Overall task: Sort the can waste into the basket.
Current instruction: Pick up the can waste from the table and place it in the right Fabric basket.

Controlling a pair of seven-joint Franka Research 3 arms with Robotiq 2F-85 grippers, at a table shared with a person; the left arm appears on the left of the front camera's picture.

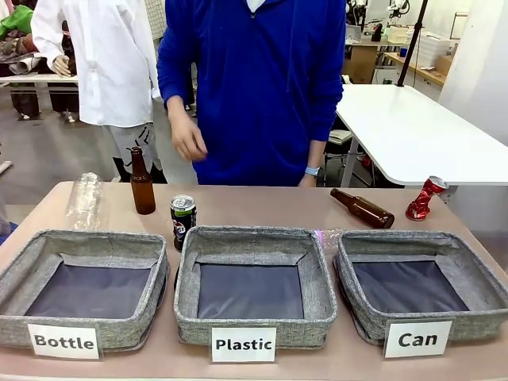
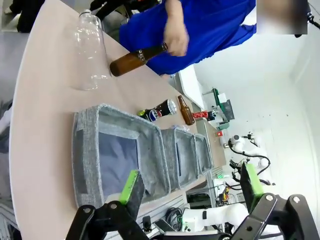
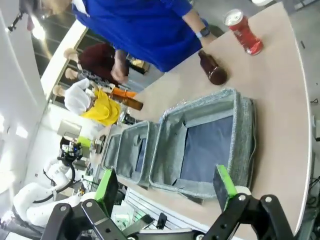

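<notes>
Cans are my job here, and both of my tools are empty. My right tool (image 3: 164, 175) hangs with its green pads spread wide and nothing between them. My left tool (image 2: 190, 175) is spread just as wide and also holds nothing. Held high and back on my side of the baskets, I judge, they leave the person's hand (image 1: 187, 136) room over the far side of the table (image 1: 254, 202) and let me see the whole row before I reach.

Ahead of my right tool sits the Can basket (image 3: 245, 135), grey fabric with a dark lining and nothing in it, its white label (image 1: 417, 339) facing me. In the front view the red can (image 1: 425, 198) is at the basket's 12 o'clock, near the table's far edge. It is crushed and tilted, with its silver top toward 1 o'clock. A brown bottle (image 1: 363, 209) lies on its side at the red can's 9 o'clock, close but apart.

The black can (image 1: 183, 221) stands upright with green marks on its side and no dent I can see. It is just beside the 10 o'clock corner of the Plastic basket (image 1: 254, 321), well apart from the Can basket. The red can looks the nearer pick for my right tool.
</notes>
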